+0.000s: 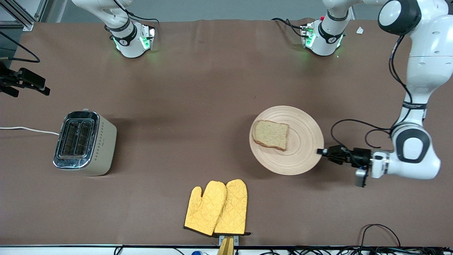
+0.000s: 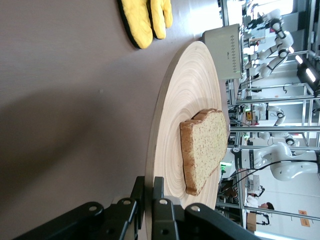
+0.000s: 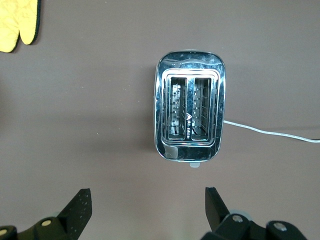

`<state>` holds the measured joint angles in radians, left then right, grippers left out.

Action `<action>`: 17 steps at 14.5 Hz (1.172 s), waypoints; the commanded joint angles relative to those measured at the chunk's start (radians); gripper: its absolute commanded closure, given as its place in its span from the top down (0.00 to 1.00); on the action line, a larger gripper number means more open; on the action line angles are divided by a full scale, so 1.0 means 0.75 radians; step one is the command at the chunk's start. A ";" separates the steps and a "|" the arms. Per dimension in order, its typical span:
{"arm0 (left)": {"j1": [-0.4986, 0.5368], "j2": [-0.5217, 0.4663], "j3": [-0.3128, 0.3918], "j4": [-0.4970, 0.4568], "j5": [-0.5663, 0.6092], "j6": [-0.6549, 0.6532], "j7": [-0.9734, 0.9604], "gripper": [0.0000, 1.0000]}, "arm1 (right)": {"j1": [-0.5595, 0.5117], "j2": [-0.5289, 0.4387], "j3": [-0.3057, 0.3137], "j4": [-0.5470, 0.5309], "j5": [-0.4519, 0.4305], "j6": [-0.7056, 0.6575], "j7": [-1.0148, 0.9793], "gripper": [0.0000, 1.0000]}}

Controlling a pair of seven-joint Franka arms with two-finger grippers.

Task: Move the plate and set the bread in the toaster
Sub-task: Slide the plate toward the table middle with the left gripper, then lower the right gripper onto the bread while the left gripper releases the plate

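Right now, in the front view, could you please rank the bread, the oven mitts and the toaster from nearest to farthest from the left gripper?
1. Bread, on the plate that the left gripper grips.
2. Oven mitts, at the table's front edge.
3. Toaster, at the right arm's end.

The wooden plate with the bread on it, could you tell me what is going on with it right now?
The left claw is shut on the rim of the large round light-wood plate, which carries a squarish slice of pale bread with a brown crust. The right claw hangs open over the cream-beige two-slot toaster at the right arm's end of the table; its slots are empty.
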<state>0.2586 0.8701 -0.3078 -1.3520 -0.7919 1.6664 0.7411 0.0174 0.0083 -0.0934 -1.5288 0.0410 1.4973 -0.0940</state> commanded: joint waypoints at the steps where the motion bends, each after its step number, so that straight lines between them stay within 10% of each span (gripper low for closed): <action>1: -0.103 -0.005 -0.009 -0.034 -0.101 0.142 -0.033 0.01 | -0.017 0.036 0.018 -0.042 0.037 0.030 -0.020 1.00; 17: -0.533 0.143 -0.007 -0.161 -0.553 0.719 -0.047 0.03 | 0.425 0.445 0.022 -0.285 0.242 0.724 0.765 1.00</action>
<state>-0.1158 0.9847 -0.3084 -1.4726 -1.1463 2.1707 0.7093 0.3331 0.3109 -0.0714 -1.7415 0.1827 2.0100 0.4559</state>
